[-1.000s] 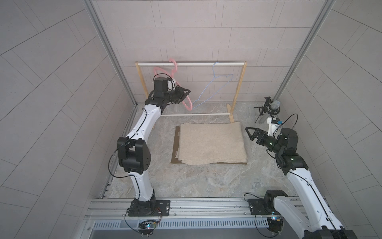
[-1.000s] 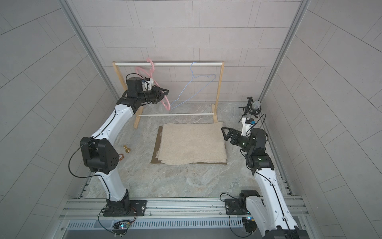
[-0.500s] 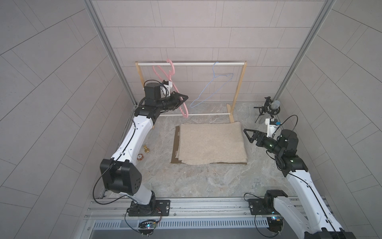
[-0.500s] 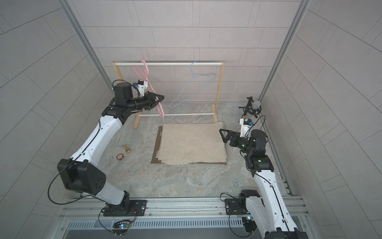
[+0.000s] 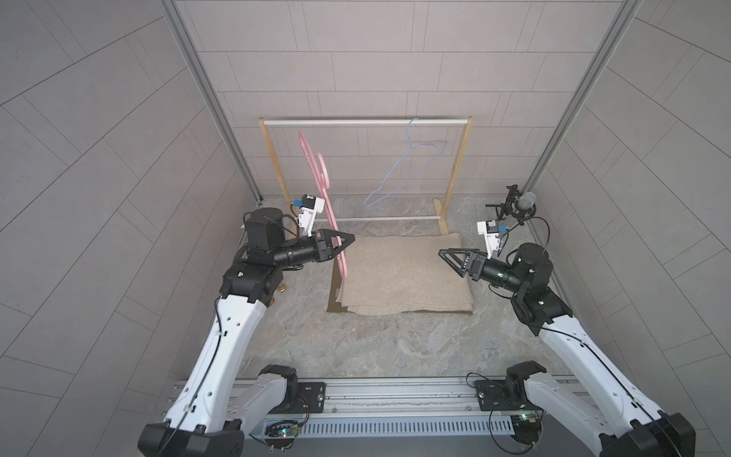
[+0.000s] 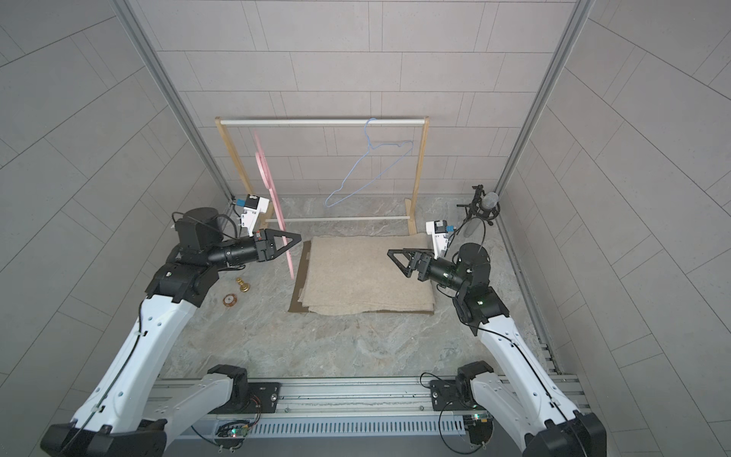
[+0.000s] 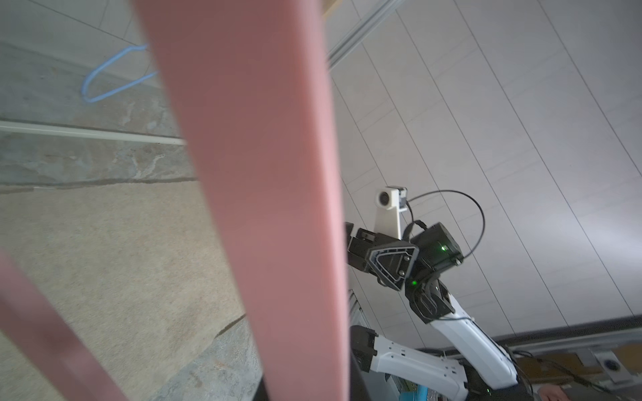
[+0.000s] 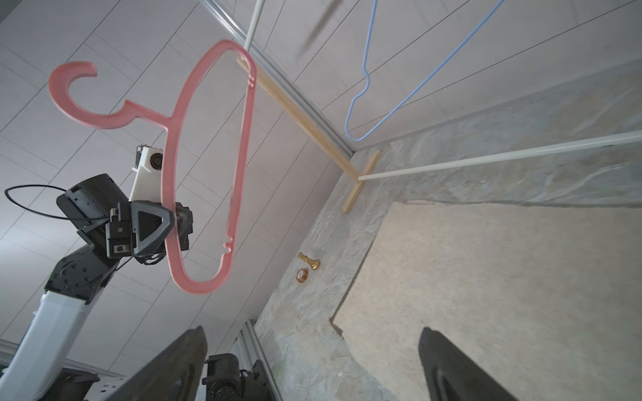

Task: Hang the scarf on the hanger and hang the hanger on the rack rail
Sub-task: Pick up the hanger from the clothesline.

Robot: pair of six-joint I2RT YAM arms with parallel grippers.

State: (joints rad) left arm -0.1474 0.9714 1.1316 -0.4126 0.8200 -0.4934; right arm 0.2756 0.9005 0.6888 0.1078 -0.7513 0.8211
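Observation:
The scarf (image 5: 403,273) (image 6: 368,273) is a folded beige cloth lying flat on the marble floor. My left gripper (image 5: 344,241) (image 6: 290,239) is shut on one arm of a pink plastic hanger (image 5: 322,186) (image 6: 273,198). It holds the hanger upright and edge-on above the scarf's left edge, with the hook below the rack rail. The right wrist view shows the whole hanger (image 8: 208,156) in that gripper (image 8: 166,222). In the left wrist view the hanger (image 7: 260,173) crosses the picture and hides the jaws. My right gripper (image 5: 447,257) (image 6: 395,257) (image 8: 312,336) is open and empty above the scarf's right edge.
A wooden rack (image 5: 364,122) stands at the back, with a blue wire hanger (image 5: 411,170) hung on its rail. Brown cardboard (image 5: 335,292) lies under the scarf. A gold chess piece (image 6: 242,285) and a small round disc (image 6: 229,300) lie at the left. A microphone (image 5: 522,203) stands at the back right.
My left arm has drawn back from the rack with the pink hanger, whose hook has left the rail, towards the scarf's left edge. The right gripper has shifted slightly left.

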